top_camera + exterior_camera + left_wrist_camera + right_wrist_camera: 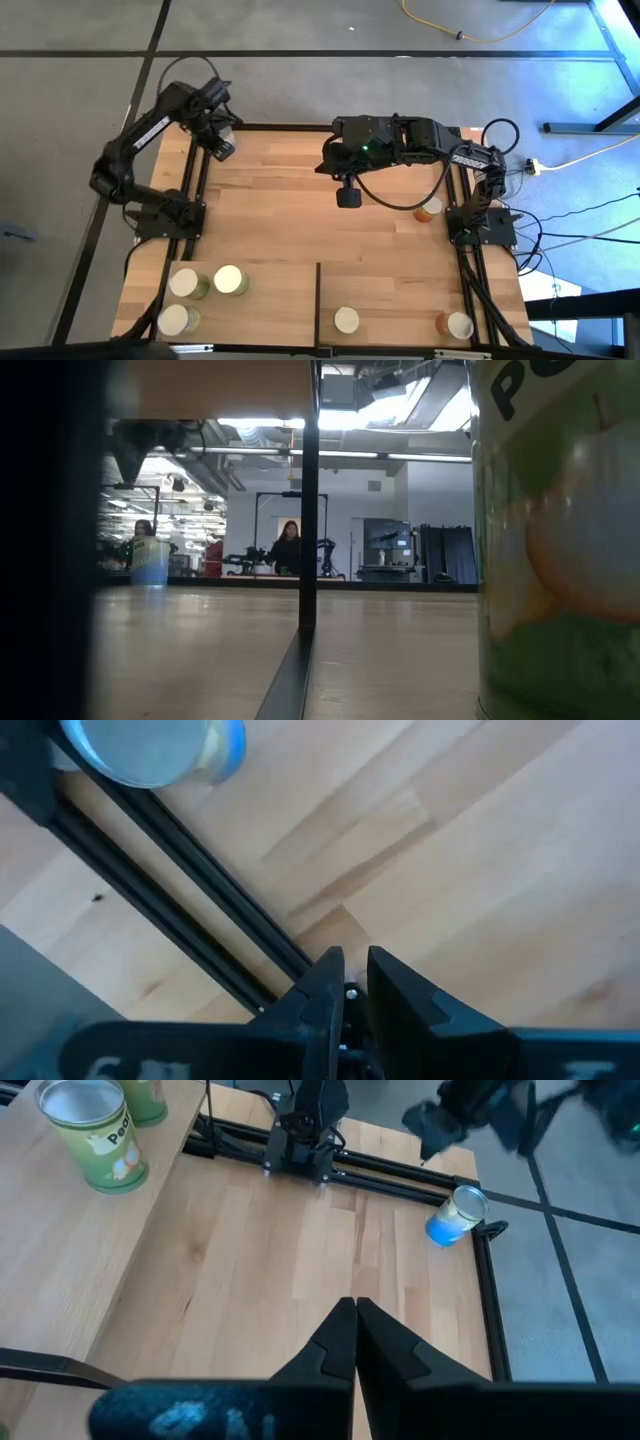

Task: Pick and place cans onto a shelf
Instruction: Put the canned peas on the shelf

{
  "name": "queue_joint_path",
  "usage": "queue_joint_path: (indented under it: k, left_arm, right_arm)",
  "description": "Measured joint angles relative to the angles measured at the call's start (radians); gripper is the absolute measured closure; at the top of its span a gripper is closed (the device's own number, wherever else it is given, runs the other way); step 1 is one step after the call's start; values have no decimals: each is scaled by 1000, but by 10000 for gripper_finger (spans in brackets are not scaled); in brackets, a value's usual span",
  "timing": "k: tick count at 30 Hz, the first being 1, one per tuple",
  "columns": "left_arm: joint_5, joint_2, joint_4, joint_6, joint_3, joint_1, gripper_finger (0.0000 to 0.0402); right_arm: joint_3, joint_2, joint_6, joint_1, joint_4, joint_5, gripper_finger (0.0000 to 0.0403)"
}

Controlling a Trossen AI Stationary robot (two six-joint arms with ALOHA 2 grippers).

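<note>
Three cans shelved; we should open the near-closed, empty left claw before descending on the blue can (455, 1217) by it.

grey floor (300, 25) spreads around the table, crossed by dark seam lines, with a yellow cable (470, 35) looping near one edge. beyond the tabletop, a person (288, 548) sits at a far workbench under bright ceiling lights (390, 410), dark curtains (445, 555) beside them.
</note>
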Motion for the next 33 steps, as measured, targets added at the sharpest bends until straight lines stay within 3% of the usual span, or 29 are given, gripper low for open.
queue_joint_path:
  k: [7,11,26,33]
  left_arm:
    - [2,-207,-1,-32,0,68,360]
    - [47,-253,30,-59,0,128,360]
    - [-16,-156,94,-278,0,170,360]
    - [64,-114,97,-336,0,118,360]
  right_arm:
    - [0,0,3,0,-3,0,393]
    - [0,0,3,0,-3,0,393]
    - [0,0,55,0,-3,0,393]
    - [0,0,55,0,-3,0,393]
